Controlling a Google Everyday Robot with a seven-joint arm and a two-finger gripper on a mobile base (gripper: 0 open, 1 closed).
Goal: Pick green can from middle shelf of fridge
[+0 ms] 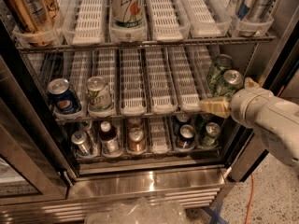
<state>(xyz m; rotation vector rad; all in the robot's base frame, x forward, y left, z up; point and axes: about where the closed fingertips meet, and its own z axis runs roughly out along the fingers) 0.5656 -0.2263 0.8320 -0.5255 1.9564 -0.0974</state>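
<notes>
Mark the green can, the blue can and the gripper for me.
green can (232,77): camera view, silver top, front one of two.
blue can (65,104): camera view, printed side.
gripper (225,94): camera view, its mouth, against the green can, far right.
</notes>
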